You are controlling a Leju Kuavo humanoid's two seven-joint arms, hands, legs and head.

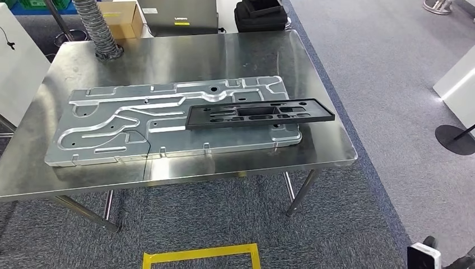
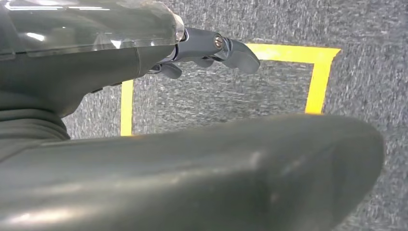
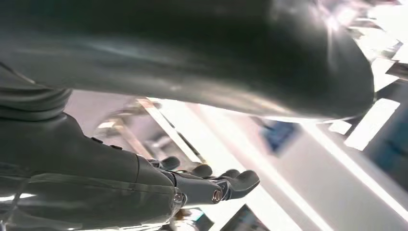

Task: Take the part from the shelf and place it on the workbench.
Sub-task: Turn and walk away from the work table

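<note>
Left hand [image 2: 211,53], seen from its wrist: hanging over grey carpet [image 2: 221,91], fingers [image 2: 238,55] loosely extended and apart, nothing between them, so released. Beyond those fingertips, a yellow taped square [image 2: 315,77] on the floor, its corner past the hand, well clear of any contact.

From the head view, working left to right: a white panel [image 1: 17,67] at the far left edge; beside it a steel workbench [image 1: 313,89], shiny and scuffed. At the bench's back left, a grey ribbed hose [image 1: 98,28] standing on the top, next to a cardboard box [image 1: 120,18]. Further along the back edge, a laptop [image 1: 178,15], then a black case [image 1: 260,14]. Lying flat across the middle of the bench, a large stamped metal plate [image 1: 112,126] with raised channels. Resting on the right portion of that plate, the black part [image 1: 257,113], a long slotted frame, flat, its right end reaching past the plate's edge over bare bench top. No hand on or near the part. On the carpet below the bench's front edge, the same yellow tape outline. Far right, a round black stand base [image 1: 453,139].

Right hand [image 3: 211,185], seen from its wrist: fingers [image 3: 243,180] gently curved but spread, holding nothing, released. Behind it, bright blurred shapes, too washed out to identify.
</note>
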